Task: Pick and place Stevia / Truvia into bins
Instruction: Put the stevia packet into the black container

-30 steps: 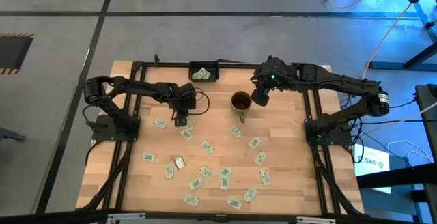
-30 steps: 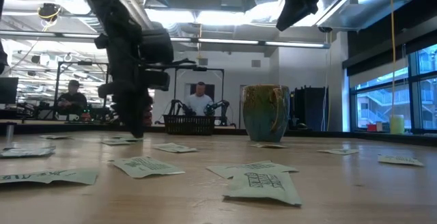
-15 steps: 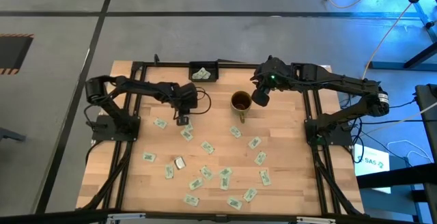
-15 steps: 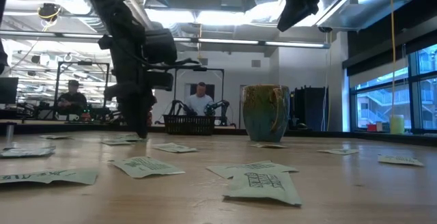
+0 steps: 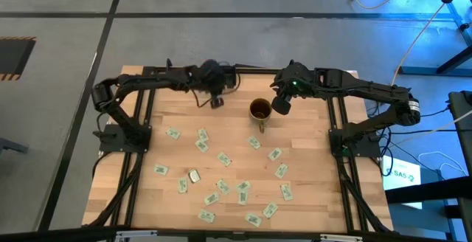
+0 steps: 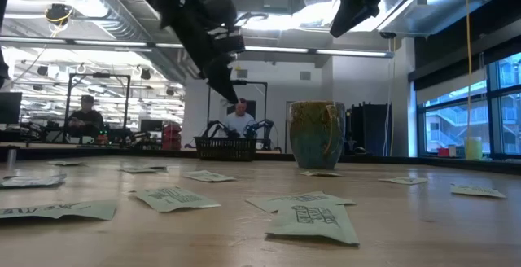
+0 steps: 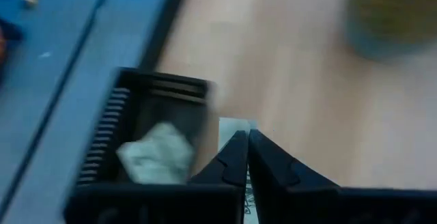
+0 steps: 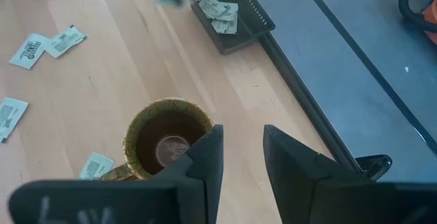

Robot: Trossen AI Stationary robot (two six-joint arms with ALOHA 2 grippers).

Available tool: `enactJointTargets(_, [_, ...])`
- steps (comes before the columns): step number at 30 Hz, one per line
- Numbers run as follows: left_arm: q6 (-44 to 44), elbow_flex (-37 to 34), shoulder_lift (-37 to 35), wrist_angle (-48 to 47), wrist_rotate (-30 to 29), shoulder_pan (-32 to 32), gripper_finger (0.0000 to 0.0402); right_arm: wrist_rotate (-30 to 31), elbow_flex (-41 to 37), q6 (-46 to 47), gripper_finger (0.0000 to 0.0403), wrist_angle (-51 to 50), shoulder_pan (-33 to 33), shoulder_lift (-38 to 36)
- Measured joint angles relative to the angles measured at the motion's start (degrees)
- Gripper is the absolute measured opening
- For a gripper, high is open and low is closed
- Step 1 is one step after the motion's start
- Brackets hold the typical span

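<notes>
A: Largest entry first?

B: Pale wooden counter (image 5: 310, 198), centre of the high view, carrying everything below.

A: Next?

B: Round brown-gold glazed mug (image 5: 259, 110), upper middle of the high view, no sachet inside. Rigid, heavy by comparison; not to be lifted.

A: The other bin?

B: Small black slotted plastic tray (image 5: 220, 77), top centre at the counter's far edge, a few sachets in it.

A: Arms?

B: Left gripper (image 5: 217, 102), just below the tray, jaws clenched on a white sachet (image 7: 235, 132) whose edge shows behind the tips in the left wrist view. Right gripper (image 5: 279, 105), just right of the mug, jaws released and empty.

A: The stock itself?

B: Small flat white-and-green paper sachets of Stevia / Truvia (image 5: 223, 158), scattered over the lower half of the high view, most lying apart.

A: Handling?

B: Judged very light, thin, limp, crushable rather than breakable; the paper looks slick against the wood. Likely best pinched across the short width at the middle, tips pressed to the counter; a corner hold would probably let it droop or slip.
</notes>
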Motion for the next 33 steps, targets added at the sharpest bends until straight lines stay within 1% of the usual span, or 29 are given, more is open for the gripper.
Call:
enactJointTargets(4, [1.6,3.8,2.1,0.9,-0.5,3.9,0.0004,0.0,0.0,0.1,0.0108,0.1,0.0,0.0])
enactJointTargets(7, [1.7,5.8,5.0,1.0,-0.4,6.0,0.0004,0.0,0.0,0.1,0.0108,0.2,0.0,0.0])
enactJointTargets(10, [1.8,7.1,8.4,0.8,1.6,7.7,0.0004,0.0,0.0,0.1,0.0108,0.4,0.0,0.0])
enactJointTargets(12, [1.7,7.8,10.9,0.9,2.2,8.5,0.0004,0.0,0.0,0.1,0.0108,0.4,0.0,0.0])
enactJointTargets(15, [1.8,8.6,14.9,0.7,0.6,9.3,0.0005,0.0,0.0,0.1,0.0108,0.4,0.0,0.0])
enactJointTargets(19, [1.8,9.9,18.1,0.9,0.5,10.3,0.0007,0.0,0.0,0.4,0.0108,0.4,0.0,0.0])
enactJointTargets(25, [1.8,10.5,18.7,1.2,-0.4,10.6,0.0011,0.0,0.0,0.4,0.0108,0.3,0.0,0.0])
enactJointTargets(27, [1.7,10.5,18.6,1.1,-1.5,10.7,0.0017,0.0,0.0,0.4,0.0108,0.3,0.0,0.0])
enactJointTargets(33, [1.6,10.5,16.7,0.6,-1.7,10.8,0.0045,0.0,0.0,0.1,0.0108,0.3,0.0,0.0])
